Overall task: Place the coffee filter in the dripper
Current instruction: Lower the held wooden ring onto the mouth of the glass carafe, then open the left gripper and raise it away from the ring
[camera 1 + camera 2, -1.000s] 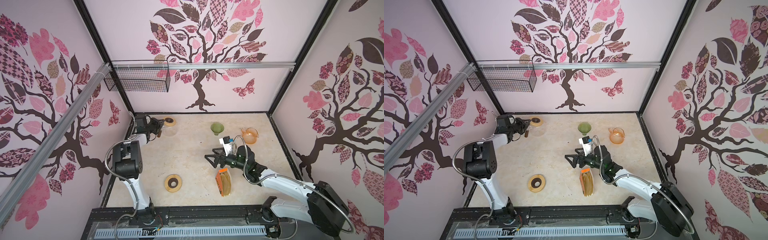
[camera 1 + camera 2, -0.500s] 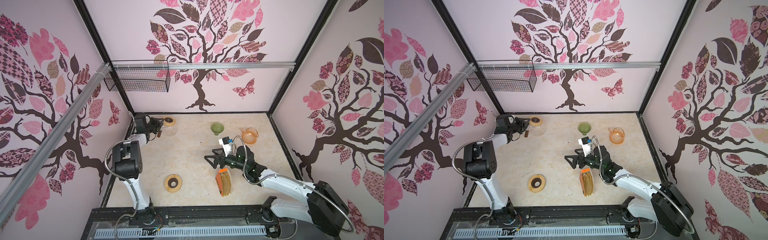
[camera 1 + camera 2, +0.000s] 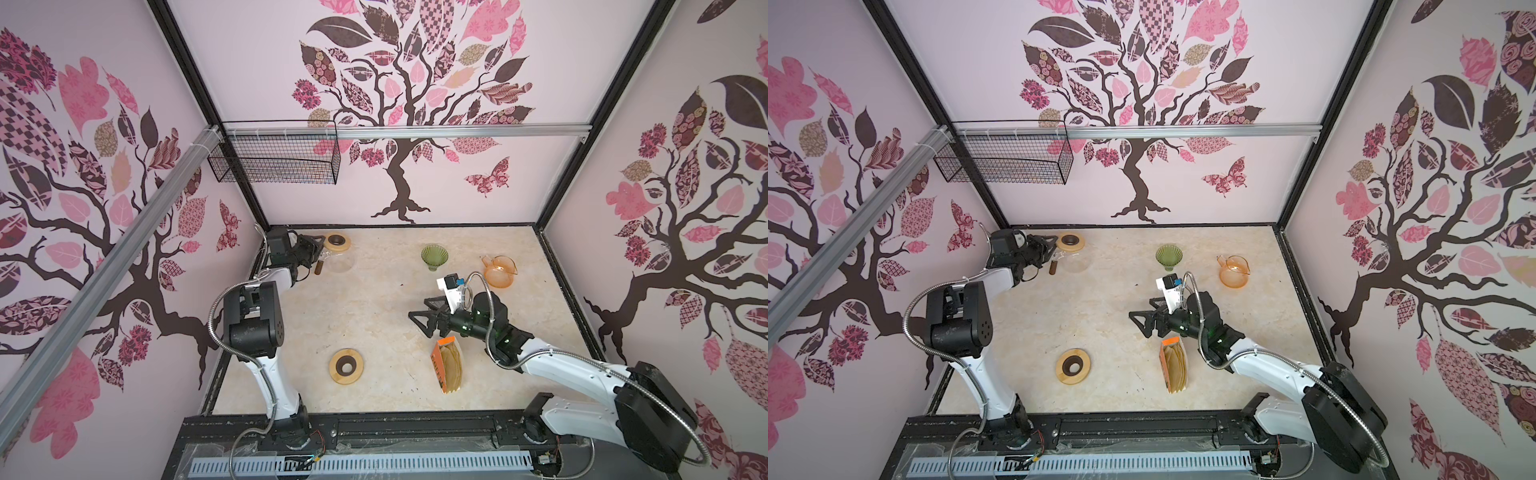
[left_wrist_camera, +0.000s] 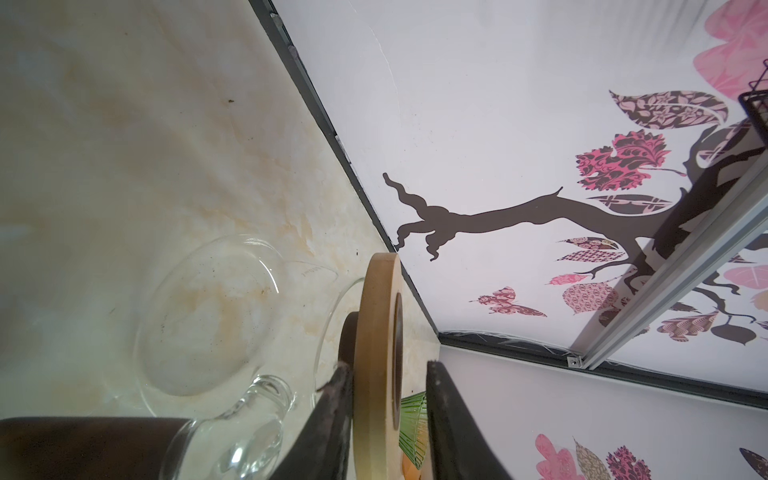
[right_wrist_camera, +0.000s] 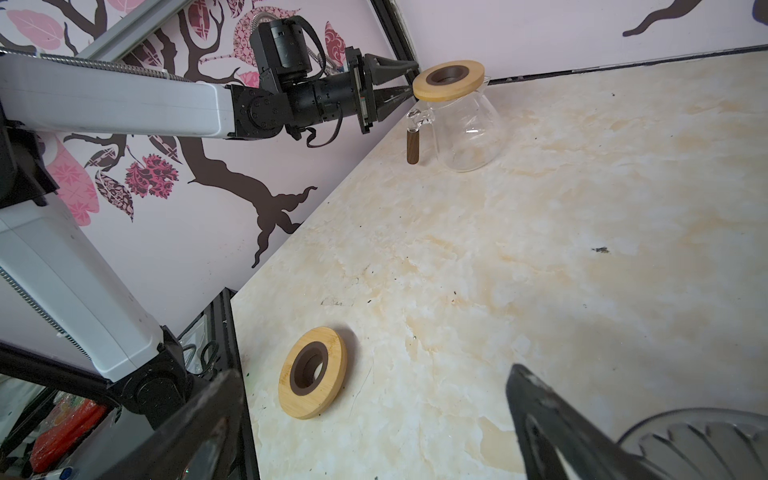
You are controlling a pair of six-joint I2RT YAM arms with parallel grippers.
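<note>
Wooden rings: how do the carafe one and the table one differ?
The carafe ring sits atop the glass carafe, back left; the table ring lies flat on the table, nearer the front. The left tool straddles the carafe ring; nothing touches the table ring. Both are round light wood with dark centres.

The marble table (image 3: 374, 307) carries carafe (image 3: 343, 262), dripper (image 3: 434, 255), orange jug (image 3: 498, 272), wooden ring (image 3: 346, 366), filter box (image 3: 448, 368).

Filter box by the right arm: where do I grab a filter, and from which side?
Pinch the exposed curved edge of the topmost filter, coming down from above. The filter box lies flat with its open face up, so its orange walls likely block sideways approach.
</note>
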